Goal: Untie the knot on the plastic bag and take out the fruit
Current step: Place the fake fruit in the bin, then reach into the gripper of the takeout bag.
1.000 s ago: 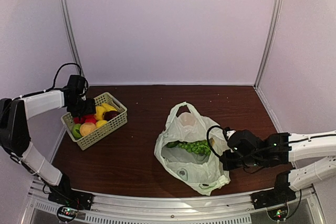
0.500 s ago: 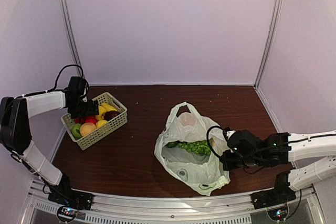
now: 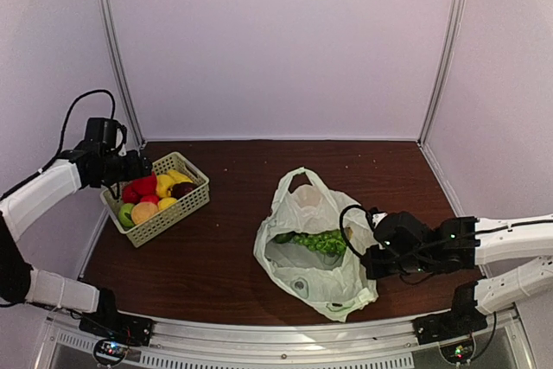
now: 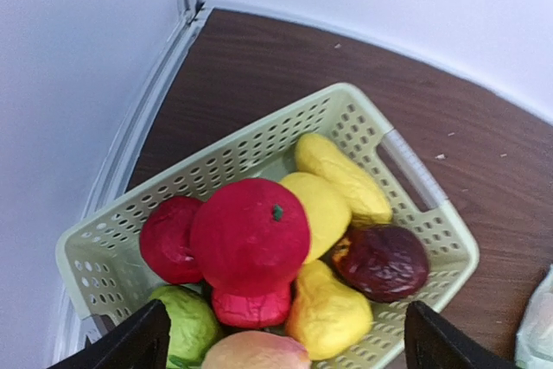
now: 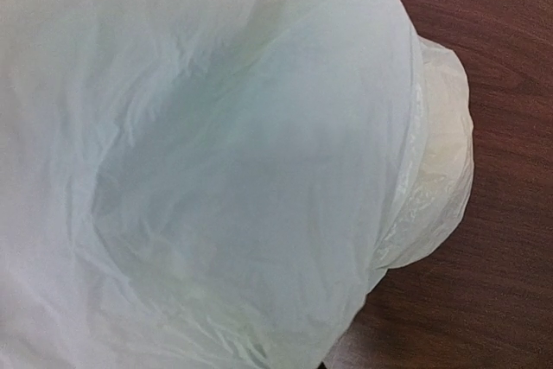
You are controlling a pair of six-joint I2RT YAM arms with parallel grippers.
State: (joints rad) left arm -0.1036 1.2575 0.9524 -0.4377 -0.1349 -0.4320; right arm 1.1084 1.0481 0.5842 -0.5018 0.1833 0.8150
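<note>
At the far left, the left gripper [image 3: 132,168] hung over the pale green slotted plastic basket [image 3: 185,203] with its jaws spread wide and nothing between them. The basket was crowded with a large red round fruit [image 4: 251,235], yellow pieces [image 4: 321,206], a dark purple plum [image 4: 381,260], a green pear [image 4: 188,321] and a peach-coloured piece [image 4: 255,353]. Right of it on the dark brown wooden table [image 3: 220,252] lay the thin translucent greenish-white plastic bag [image 3: 304,205], its mouth gaping and one loop handle [image 3: 301,178] free at the far end. A bunch of green grapes [image 3: 322,242] sat inside. The right gripper [image 3: 367,262] was closed against the bag's right edge. Crinkled film filled its wrist view, so whether it pinched plastic could not be told.
</note>
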